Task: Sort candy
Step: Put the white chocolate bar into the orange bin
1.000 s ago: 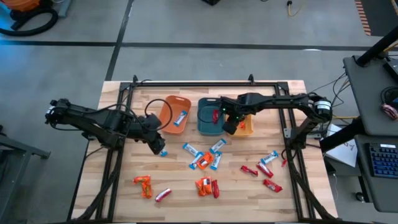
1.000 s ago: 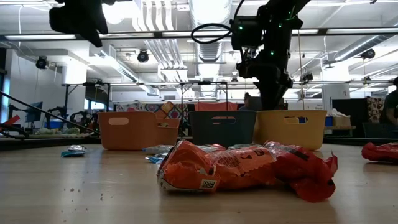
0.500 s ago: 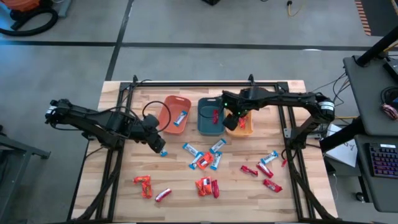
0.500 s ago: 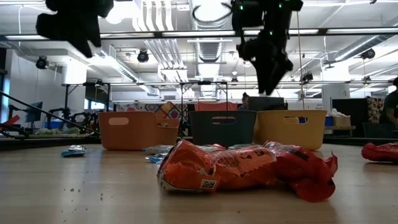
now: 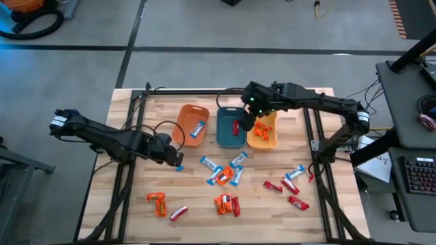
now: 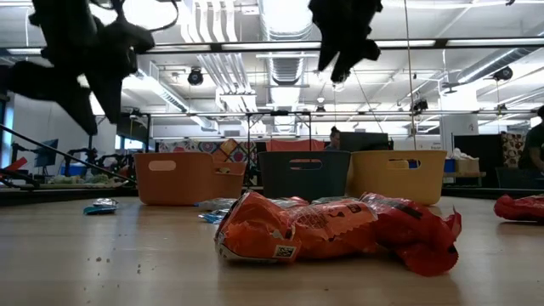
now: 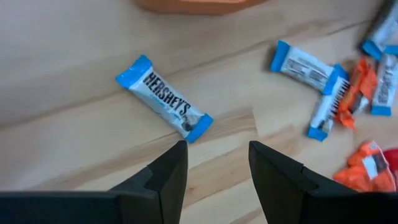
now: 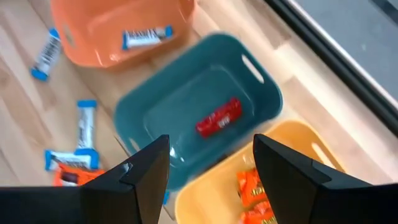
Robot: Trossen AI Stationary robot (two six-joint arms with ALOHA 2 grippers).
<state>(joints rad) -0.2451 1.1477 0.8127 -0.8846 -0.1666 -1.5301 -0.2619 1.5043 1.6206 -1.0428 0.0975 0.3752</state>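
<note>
A: Where is the next candy, and what do the claws do?

B: A small oblong blue-and-white wrapped candy (image 7: pixel 164 98) lies alone on the wooden table (image 5: pixel 136 211), near the orange plastic bin (image 5: pixel 184 117); the left gripper (image 7: pixel 214 171) hovers just above it with fingers apart and empty; the right gripper (image 8: pixel 208 171) hangs wide and empty over the teal plastic bin (image 8: pixel 149 109), which holds one red candy (image 8: pixel 219 117).

A: How will it handle?

B: I think light and soft, with a slippery crinkling wrapper; its long axis runs slanted to the fingers' gap, so better to pinch across the middle, not the flat ends.
</note>
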